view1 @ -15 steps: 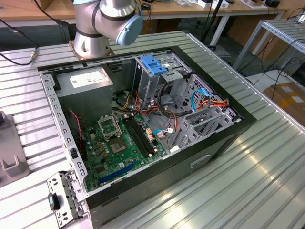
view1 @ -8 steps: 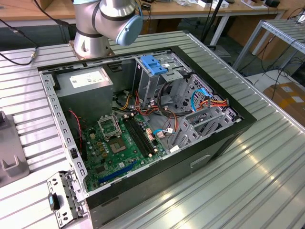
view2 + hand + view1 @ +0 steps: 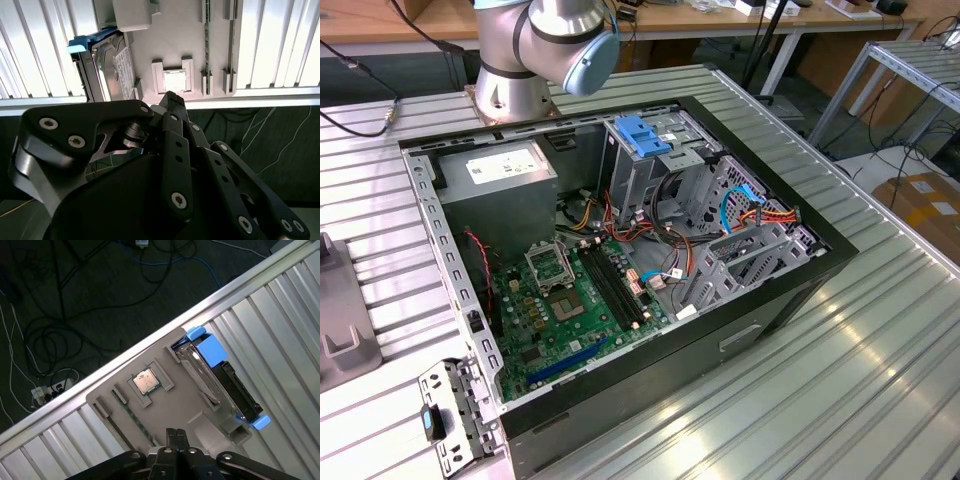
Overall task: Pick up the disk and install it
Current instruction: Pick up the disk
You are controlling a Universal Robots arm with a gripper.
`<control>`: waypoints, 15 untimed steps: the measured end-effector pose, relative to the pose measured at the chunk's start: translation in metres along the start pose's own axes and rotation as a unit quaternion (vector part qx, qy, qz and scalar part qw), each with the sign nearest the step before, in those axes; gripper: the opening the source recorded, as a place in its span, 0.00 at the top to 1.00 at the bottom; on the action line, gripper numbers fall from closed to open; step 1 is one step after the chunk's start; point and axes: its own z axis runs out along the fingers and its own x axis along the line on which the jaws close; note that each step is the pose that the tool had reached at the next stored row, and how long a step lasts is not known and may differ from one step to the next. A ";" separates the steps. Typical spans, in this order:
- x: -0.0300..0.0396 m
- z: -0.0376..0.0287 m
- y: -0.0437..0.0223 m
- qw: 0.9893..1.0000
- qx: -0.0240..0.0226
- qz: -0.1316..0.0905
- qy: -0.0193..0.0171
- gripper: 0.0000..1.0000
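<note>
The disk [image 3: 220,379] stands on edge in a slot of the grey tray [image 3: 175,407]; its label's print seems too faint to read; my pincer [image 3: 175,436], closed on nothing, points down over the tray beside it.

I see the ribbed metal table [image 3: 280,320] beneath my jaws, with a grey tray [image 3: 170,405] lying flat on it just ahead of them. The open case [image 3: 650,380] sits on it too, a loose bracket [image 3: 450,415] beside its corner.

Black claw [image 3: 175,436], fingertips together and empty, at the end of the grey arm [image 3: 520,45].
</note>
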 end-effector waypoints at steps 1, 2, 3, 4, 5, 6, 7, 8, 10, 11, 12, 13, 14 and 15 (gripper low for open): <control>0.0000 0.0000 0.0000 1.000 0.000 -0.001 0.000 0.90; 0.0000 0.0000 0.0000 1.000 0.000 -0.003 0.000 0.90; 0.0000 0.0000 0.0000 1.000 0.000 -0.004 0.000 0.90; 0.0000 -0.0001 0.0000 1.000 0.000 -0.005 0.000 0.90; 0.0000 0.0000 0.0000 1.000 0.000 -0.007 0.000 0.90; 0.0000 -0.0001 0.0000 1.000 0.000 -0.008 0.000 0.90; 0.0000 0.0000 0.0000 1.000 0.000 -0.010 0.000 0.90; 0.0000 0.0000 0.0000 1.000 0.000 -0.012 0.000 0.90; 0.0000 -0.0001 0.0000 1.000 -0.001 -0.016 0.000 0.90; 0.0000 -0.0001 0.0000 1.000 -0.001 -0.018 0.000 0.90; 0.0000 -0.0001 0.0000 1.000 -0.001 -0.019 0.000 0.90; 0.0000 -0.0001 0.0000 1.000 -0.001 -0.021 0.000 0.90; 0.0000 -0.0001 0.0000 1.000 -0.001 -0.022 0.000 0.90; 0.0000 -0.0001 0.0000 1.000 -0.001 -0.024 0.000 0.90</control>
